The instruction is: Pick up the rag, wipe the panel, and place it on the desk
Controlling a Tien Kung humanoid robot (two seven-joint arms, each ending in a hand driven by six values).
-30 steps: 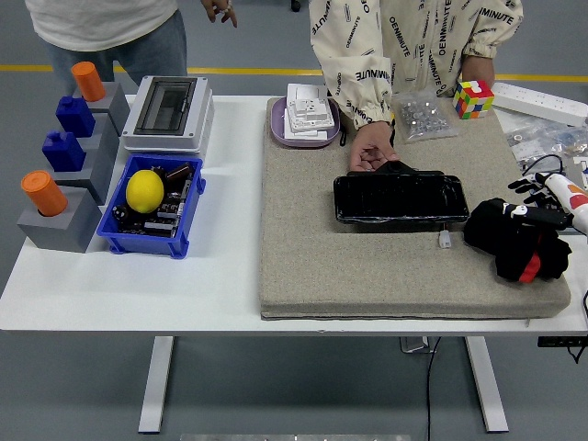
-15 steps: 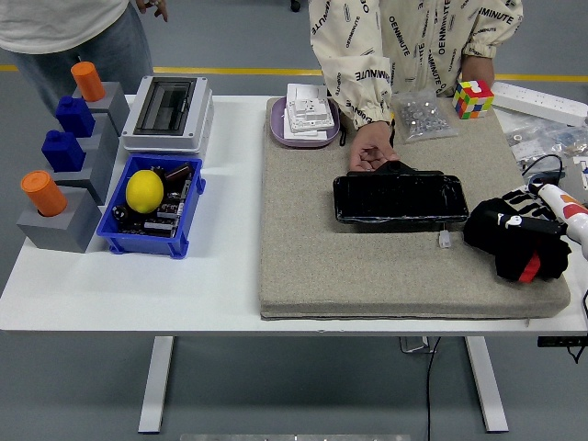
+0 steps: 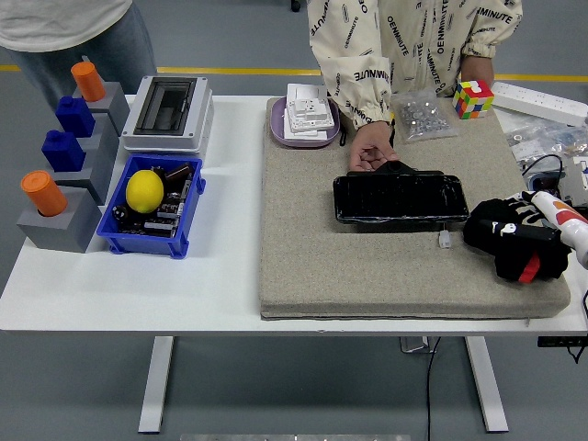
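Right hand on rag, panel steadied by person.
We see the black five-fingered right hand (image 3: 524, 222) lying on the crumpled black cloth rag (image 3: 514, 245); grip unclear. A person's hand (image 3: 371, 150) touches the glossy black rectangular panel (image 3: 400, 198).

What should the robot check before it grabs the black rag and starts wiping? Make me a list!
1. Rag in reach: the black rag lies on the mat's right end, under the right robot hand. Ok.
2. Grip on rag: the robot hand lies over the rag, but whether its fingers have closed on it is unclear. Cannot tell.
3. Panel in place: the black panel lies flat on the grey mat. Ok.
4. Panel clear of people: a person's hand rests at the panel's far edge. Not ok.
5. Path from rag to panel: only a small white piece lies between. Ok.
6. Left robot hand: out of view. Cannot tell.
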